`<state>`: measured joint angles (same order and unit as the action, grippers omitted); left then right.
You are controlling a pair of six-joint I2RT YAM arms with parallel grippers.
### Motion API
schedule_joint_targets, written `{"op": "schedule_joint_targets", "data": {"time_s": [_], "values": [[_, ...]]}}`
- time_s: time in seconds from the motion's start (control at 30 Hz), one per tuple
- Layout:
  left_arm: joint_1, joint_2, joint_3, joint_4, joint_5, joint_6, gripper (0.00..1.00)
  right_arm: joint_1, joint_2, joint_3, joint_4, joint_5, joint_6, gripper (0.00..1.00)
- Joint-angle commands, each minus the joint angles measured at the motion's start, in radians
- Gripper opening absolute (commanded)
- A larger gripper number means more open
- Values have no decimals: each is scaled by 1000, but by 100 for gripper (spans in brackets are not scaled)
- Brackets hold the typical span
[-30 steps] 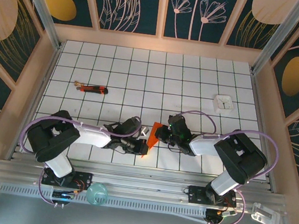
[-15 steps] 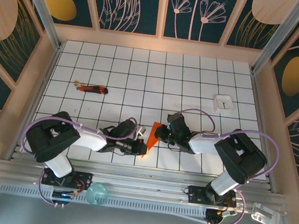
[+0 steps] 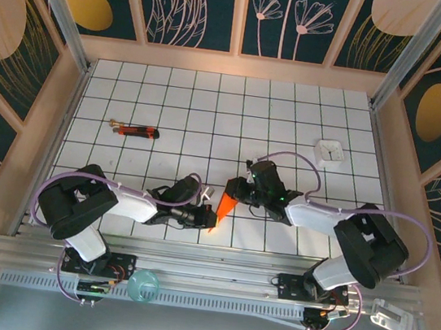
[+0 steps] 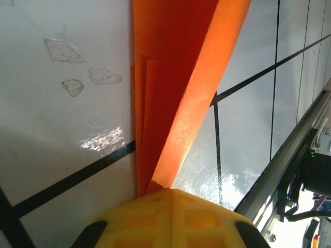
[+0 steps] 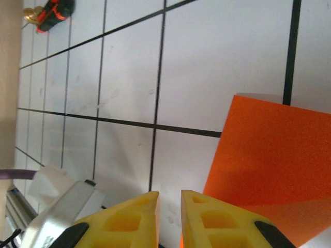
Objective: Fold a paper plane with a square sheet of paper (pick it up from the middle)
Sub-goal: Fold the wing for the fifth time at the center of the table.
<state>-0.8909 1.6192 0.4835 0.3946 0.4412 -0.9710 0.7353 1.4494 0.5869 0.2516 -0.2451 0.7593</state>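
Orange-red pointed paper plane, narrow end hidden in left gripper, jaws pinching it; right gripper jaws slightly parted alongside.

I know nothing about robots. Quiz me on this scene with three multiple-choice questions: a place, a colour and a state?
1. Where does the thin red-and-black stick-like tool lie?
A) on the left part of the white grid table
B) between the arms
C) far right
2. What colour is the folded sheet of paper?
A) blue
B) orange-red
C) green
3. What are the left arm's fingers doing?
A) spread wide
B) holding the tool
C) shut on the paper
Answers: 1 A, it lies on the left tiles; 2 B, it is bright orange-red; 3 C, the paper runs into their closed tips.
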Motion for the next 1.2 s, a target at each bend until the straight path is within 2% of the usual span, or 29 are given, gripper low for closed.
{"op": "schedule_joint_targets", "data": {"time_s": [0.0,0.17,0.37,0.67,1.17], "values": [[-2,42,-47,-209,-33,5,0,15,-71,-38,-46,-19,-3,15],[-2,50,-56,-192,-34,-5,0,78,-135,-116,-49,9,44,5],[-2,50,-63,-188,-39,-6,0,166,-154,-205,22,55,130,1],[-2,48,-70,-180,-39,-1,0,222,-76,-228,117,58,172,0],[-2,44,-75,-189,-38,18,0,228,2,-196,169,36,174,0]]}}
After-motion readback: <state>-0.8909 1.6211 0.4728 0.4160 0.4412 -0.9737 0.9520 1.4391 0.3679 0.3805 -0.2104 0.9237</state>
